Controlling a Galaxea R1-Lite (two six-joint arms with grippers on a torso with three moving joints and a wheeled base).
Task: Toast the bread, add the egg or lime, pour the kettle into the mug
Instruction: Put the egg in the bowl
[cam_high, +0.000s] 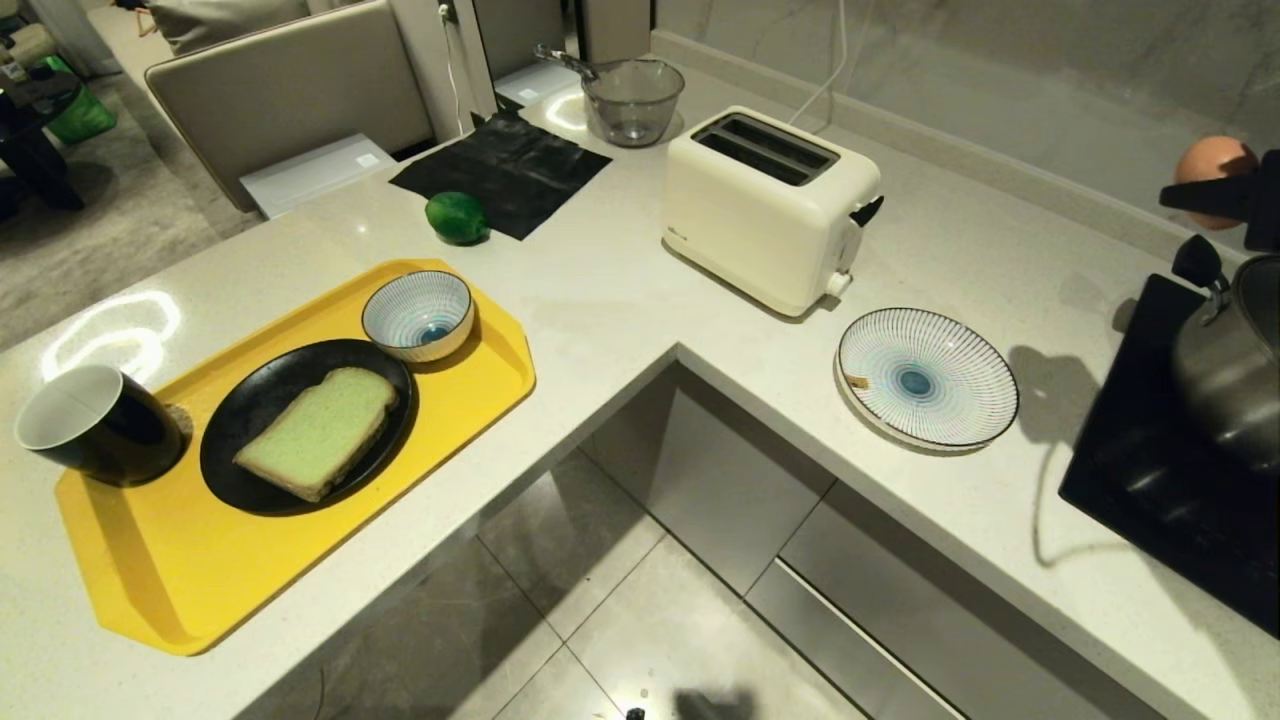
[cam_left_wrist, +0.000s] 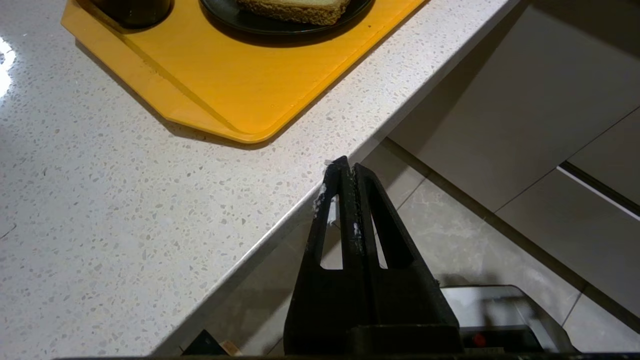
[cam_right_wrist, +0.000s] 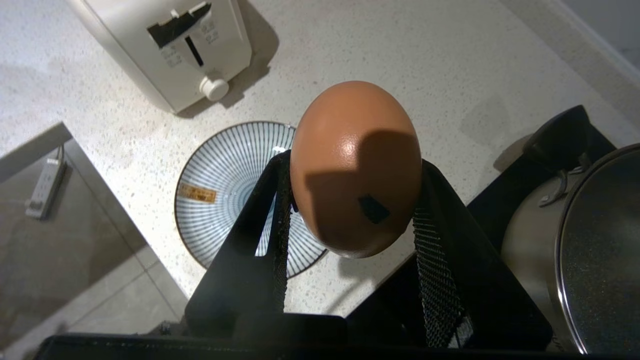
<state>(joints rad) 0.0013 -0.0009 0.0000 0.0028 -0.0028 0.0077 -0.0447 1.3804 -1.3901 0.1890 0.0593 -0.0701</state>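
Right claw (cam_right_wrist: 352, 200) around egg (cam_right_wrist: 356, 165).

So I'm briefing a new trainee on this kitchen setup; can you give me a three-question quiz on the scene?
1. True or false: the bread is already in the toaster.
2. What does the right gripper hold: A) the lime B) the egg C) the mug?
3. What colour is the tray under the bread's plate?

Key: 1 false; 2 B; 3 yellow.
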